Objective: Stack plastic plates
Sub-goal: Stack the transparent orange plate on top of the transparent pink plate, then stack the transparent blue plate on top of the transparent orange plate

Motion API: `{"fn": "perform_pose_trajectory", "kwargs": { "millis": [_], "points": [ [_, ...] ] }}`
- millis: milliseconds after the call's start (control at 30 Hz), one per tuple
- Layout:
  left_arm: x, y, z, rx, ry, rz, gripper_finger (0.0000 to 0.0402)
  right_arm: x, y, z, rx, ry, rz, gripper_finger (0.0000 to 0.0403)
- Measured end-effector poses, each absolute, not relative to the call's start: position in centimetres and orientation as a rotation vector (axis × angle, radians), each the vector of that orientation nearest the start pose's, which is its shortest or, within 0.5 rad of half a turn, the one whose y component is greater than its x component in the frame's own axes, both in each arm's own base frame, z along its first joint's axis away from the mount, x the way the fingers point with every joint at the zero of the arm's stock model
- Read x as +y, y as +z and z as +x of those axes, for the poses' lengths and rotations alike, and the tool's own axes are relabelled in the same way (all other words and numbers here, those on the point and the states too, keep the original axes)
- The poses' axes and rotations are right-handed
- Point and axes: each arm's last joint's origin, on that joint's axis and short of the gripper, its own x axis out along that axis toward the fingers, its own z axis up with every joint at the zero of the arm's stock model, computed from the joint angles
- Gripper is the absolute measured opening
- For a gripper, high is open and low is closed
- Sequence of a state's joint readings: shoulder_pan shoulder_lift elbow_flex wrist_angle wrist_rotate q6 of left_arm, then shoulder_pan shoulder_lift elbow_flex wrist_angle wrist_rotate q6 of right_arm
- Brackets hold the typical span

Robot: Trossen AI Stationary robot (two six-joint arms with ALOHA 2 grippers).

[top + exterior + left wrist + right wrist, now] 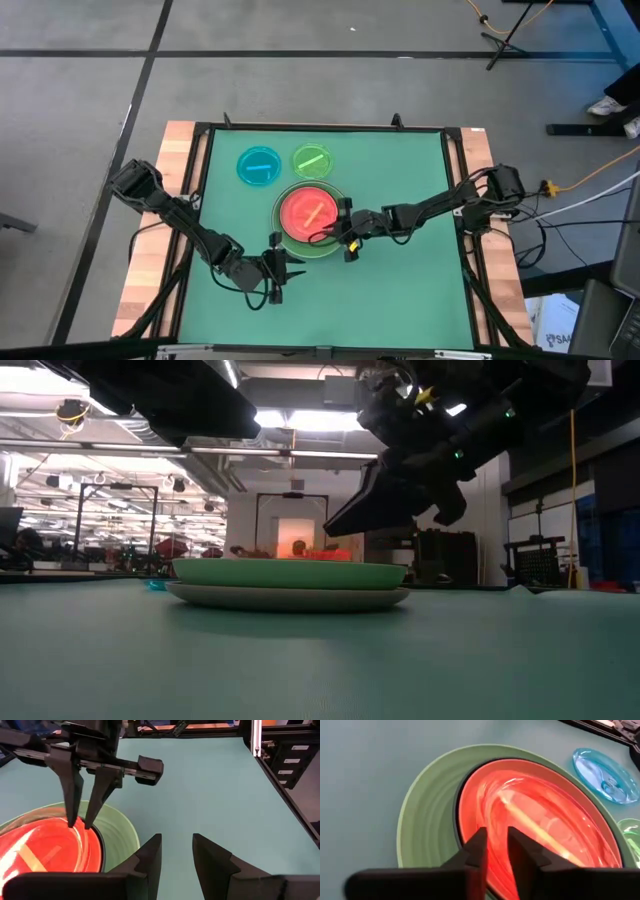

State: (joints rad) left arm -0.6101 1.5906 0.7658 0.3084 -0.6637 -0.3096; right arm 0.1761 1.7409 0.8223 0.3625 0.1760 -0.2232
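Note:
A stack of plates (310, 220) rests on the green mat. A grey plate (290, 597) is at the bottom and a light green one (420, 820) lies on it. A dark rim (456, 815) rings the red-looking top small plate (540, 820). Small blue (259, 165) and green (313, 160) translucent plates lie flat on the mat farther back. My right gripper (496, 847) is at the stack's right edge, part open and opening at the top plate. My left gripper (176, 855) hovers open near the stack's near-left side (285, 275). My right gripper is at the top red plate's rim (82, 827) on the stack's right side. Both fingers hang above the inside of the plate. The fingers slant down from the table's right. The plate lies in the stack.
A black frame (455, 190) runs around the mat, with wooden table edges beyond it. Bare mat lies to the right (400, 290) and near side of the stack. Cables trail on the floor to the right.

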Motion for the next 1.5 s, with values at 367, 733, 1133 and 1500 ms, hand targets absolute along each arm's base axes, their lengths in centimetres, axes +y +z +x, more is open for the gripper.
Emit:
{"fn": "perform_pose_trajectory", "kwargs": {
  "millis": [367, 733, 1133, 1500],
  "points": [
    [-16.6, 18.9, 26.6, 0.388, 0.106, -0.011, 0.0102, 5.4, 18.1, 33.1, 0.487, 0.036, -0.218, 0.0164],
    [-13.8, 23.7, 24.6, 0.325, 0.194, 0.019, 0.0102, 3.7, 23.5, 30.8, 0.378, -0.025, -0.168, 0.0166],
    [-8.0, 25.6, 22.8, 0.431, 0.421, 0.088, 0.0107, -1.3, 24.5, 29.2, 0.471, -0.150, -0.193, 0.0166],
    [-1.8, 24.2, 22.8, 0.675, 0.505, -0.003, 0.0180, -5.3, 24.4, 28.8, 0.489, -0.196, -0.182, 0.0166]
  ]
}}
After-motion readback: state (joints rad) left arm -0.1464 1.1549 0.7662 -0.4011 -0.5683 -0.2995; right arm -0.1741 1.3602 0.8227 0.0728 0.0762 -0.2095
